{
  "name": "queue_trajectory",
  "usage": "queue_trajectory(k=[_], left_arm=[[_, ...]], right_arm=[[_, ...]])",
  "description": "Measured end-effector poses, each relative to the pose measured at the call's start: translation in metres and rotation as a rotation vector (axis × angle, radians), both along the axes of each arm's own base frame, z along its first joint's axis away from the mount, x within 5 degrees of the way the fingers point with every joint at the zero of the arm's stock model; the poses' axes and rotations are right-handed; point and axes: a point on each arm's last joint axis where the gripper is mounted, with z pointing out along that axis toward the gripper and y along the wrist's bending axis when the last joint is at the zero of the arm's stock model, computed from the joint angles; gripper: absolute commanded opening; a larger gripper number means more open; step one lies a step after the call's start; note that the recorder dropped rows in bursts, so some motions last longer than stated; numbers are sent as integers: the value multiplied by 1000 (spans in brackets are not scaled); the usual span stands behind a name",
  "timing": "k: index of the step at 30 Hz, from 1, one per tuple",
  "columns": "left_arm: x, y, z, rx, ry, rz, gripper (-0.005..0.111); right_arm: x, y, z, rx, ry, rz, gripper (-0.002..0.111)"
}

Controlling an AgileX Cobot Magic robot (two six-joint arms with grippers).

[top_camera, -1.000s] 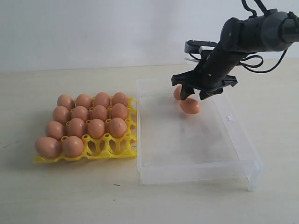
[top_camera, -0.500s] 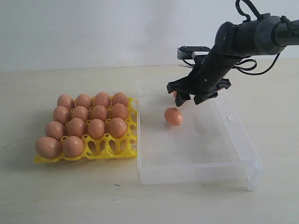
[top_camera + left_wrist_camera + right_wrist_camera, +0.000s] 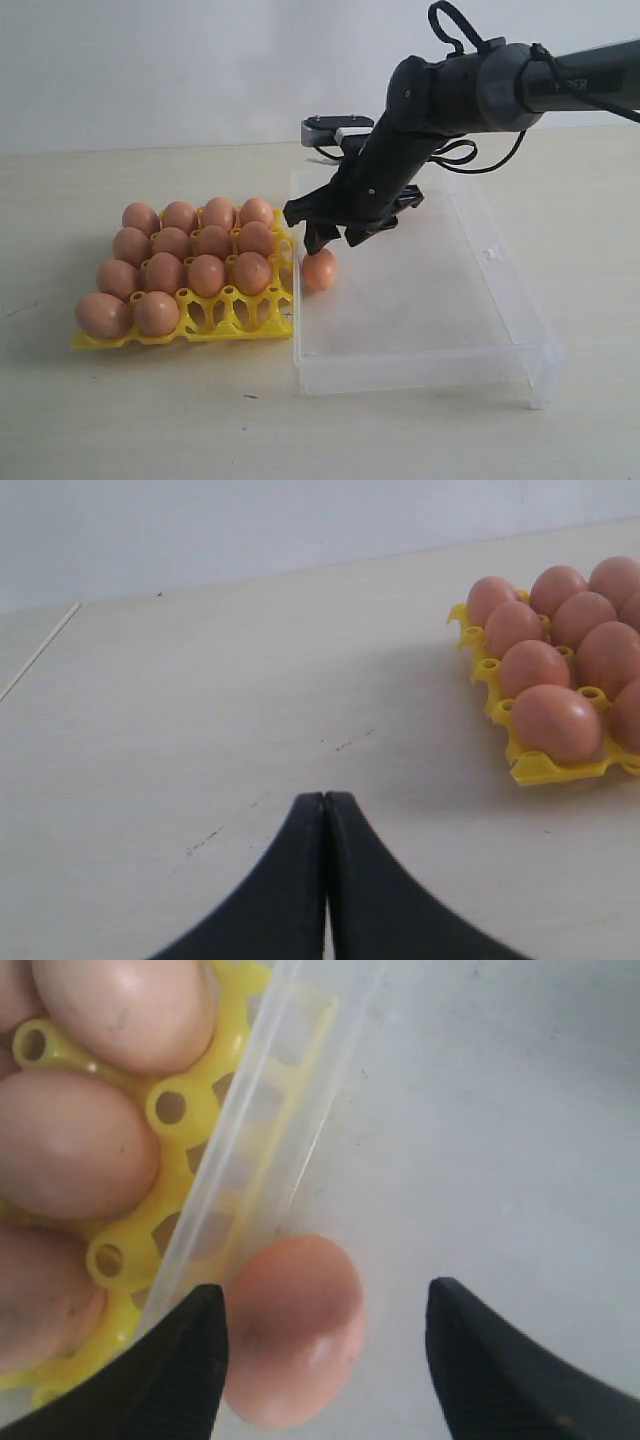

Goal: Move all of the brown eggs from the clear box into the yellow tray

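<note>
Pale wooden surface [image 3: 150, 420], white wall [image 3: 150, 60]. Exterior: the yellow tray [image 3: 232, 318], nearly full of brown eggs [image 3: 206, 275], sits at 9 o'clock of the clear box [image 3: 420, 370]. One loose egg [image 3: 319, 269] lies by the box's 9 o'clock wall, under the right jaws, spread wide. Left wrist: left jaws pressed together, empty. Right wrist: that egg lies between the parted jaws.

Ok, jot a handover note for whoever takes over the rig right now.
Left end effector: shut, above the table.
Right end effector: open, poised over the loose egg by the clear box wall nearest the yellow tray.
Done: fourteen eggs seated in the tray.
Left: two front cups empty; grasp and place this egg; no other egg visible in the box.
</note>
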Motion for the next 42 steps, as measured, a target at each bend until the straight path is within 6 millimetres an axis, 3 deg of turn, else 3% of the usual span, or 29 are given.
queue_trajectory(k=[18, 28, 33, 36, 39, 42], left_arm=[[0, 0, 0, 0, 0, 0, 0], [0, 0, 0, 0, 0, 0, 0], [0, 0, 0, 0, 0, 0, 0], [0, 0, 0, 0, 0, 0, 0], [0, 0, 0, 0, 0, 0, 0], [0, 0, 0, 0, 0, 0, 0]], right_arm=[[1, 4, 0, 53, 14, -55, 57], [2, 6, -28, 46, 71, -75, 57], [2, 7, -33, 53, 77, -85, 56], [4, 7, -33, 64, 64, -99, 45], [6, 8, -33, 77, 49, -109, 3], [6, 9, -35, 78, 47, -102, 0]])
